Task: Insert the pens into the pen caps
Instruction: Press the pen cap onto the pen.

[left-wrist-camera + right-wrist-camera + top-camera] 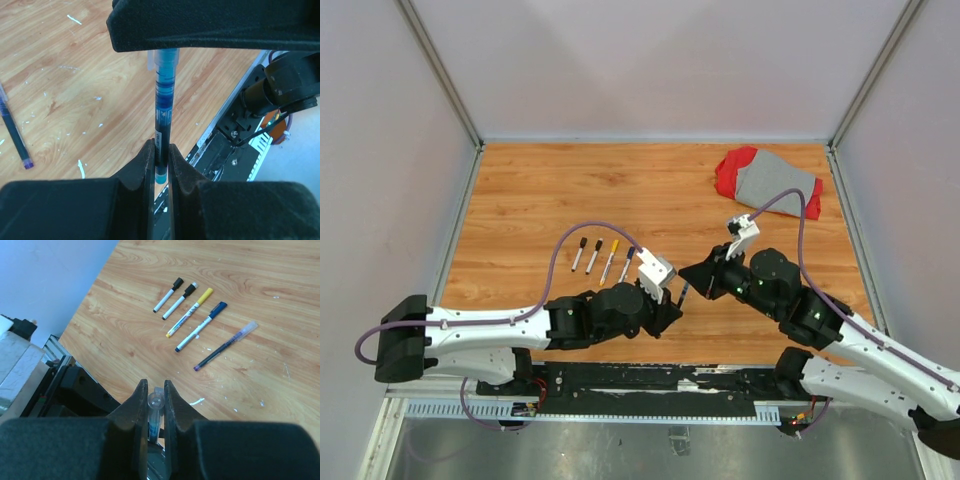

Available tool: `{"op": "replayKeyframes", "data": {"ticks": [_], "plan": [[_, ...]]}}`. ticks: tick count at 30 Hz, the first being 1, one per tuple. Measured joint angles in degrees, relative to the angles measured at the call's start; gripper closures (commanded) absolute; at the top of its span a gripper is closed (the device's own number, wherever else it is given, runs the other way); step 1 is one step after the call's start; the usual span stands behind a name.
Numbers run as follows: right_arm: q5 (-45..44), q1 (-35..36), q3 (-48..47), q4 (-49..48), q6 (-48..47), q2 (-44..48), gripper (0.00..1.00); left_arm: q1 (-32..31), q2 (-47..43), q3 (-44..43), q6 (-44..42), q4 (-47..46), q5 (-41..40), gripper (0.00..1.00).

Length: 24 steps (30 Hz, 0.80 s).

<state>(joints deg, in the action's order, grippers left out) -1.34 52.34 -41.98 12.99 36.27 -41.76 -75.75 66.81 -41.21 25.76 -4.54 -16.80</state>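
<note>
- The left gripper point(160, 150) has its jaws pinched narrow on the lower barrel of a blue pen point(164, 100), probably to brace it against an endwise push.
- The right gripper point(153, 390) is clamped on the clear cap point(155, 401) at the pen's other end, in line with the barrel. The cap looks at least partly seated.
- Both meet over the middle of the near edge, apart from the row of pens point(189, 313) lying nearer the left edge.
</note>
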Motion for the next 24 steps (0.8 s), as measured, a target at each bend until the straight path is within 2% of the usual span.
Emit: {"op": "replayKeyframes", "data": {"ticks": [4,18,24], "plan": [[-8.0,6.8,1.9,-3.8,1.4,0.8,1.0,-0.3,-2.3,0.8,-1.0,1.2,0.0,0.99],[-9.4,7.4,15.3,-18.8,16.7,3.0,0.99,-0.9,-3.7,1.6,-2.6,8.4,-0.5,0.99],[-12.0,9.0,14.6,-17.2,18.1,2.8,0.99,-1.0,-4.2,1.7,-2.6,9.1,-0.3,1.0]]}}
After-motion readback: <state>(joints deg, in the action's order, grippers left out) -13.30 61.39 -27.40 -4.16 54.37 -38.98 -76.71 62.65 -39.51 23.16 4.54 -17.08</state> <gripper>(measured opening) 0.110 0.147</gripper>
